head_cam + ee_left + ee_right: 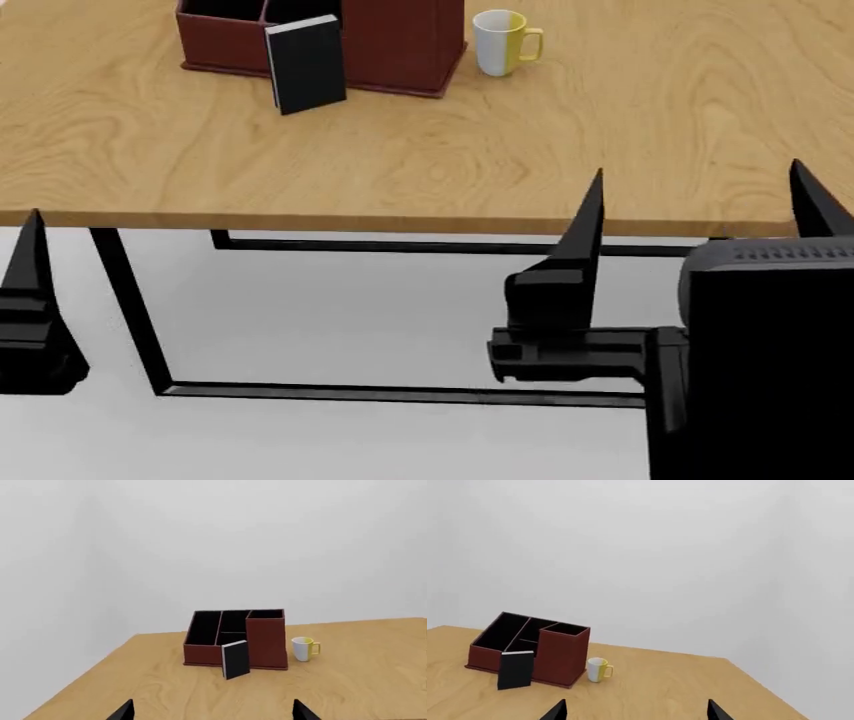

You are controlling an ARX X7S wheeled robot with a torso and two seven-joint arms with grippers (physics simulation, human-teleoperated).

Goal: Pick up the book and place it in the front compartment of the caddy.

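Head view shows a light wooden table (441,150) filling the upper half of the frame, its front edge running across the middle. At the upper left stands the caddy (387,45), a dark red-brown box with a black interior split by dividers. The book (307,63), thin with plain black covers, stands on end a little in front of the caddy, not touching it. Just to the right of the caddy sits a white-and-yellow mug (501,42).

Both arms hang below and short of the table edge, well apart from the book. The right gripper (694,215), lower right of the frame, has its two pointed fingers spread wide with nothing between them. The left gripper (212,711) shows only partly at the left edge of the head view; in the left wrist view its two dark fingertips sit far apart at the bottom of the frame, also empty.

The book looks light and stiff, probably smooth-covered, so it may slip or topple if nudged. Pinching across its thin width near the top edge seems the surest hold.

Beneath the table runs a black metal frame (134,310) over a pale floor. The walls behind are plain white.
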